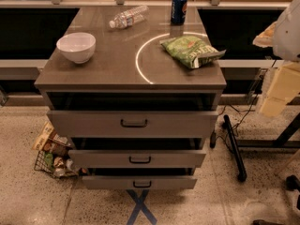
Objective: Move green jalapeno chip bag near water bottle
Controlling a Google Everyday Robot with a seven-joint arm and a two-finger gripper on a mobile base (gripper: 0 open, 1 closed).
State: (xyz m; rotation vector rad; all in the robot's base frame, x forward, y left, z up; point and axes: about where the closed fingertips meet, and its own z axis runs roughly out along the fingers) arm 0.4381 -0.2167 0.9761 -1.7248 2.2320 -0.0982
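The green jalapeno chip bag [191,50] lies flat on the right side of the grey cabinet top [108,69], close to the right edge. The water bottle [127,17] lies on its side at the back middle of the top, well apart from the bag. My gripper [276,93] hangs at the right edge of the camera view, off the cabinet's right side and above the level of its top. It is to the right of the bag and touches nothing.
A white bowl [76,46] sits at the left of the top. A blue soda can [179,7] stands at the back, right of the bottle. Three drawers [133,123] stand pulled out in front. A wire basket of snacks [54,156] sits on the floor at the left.
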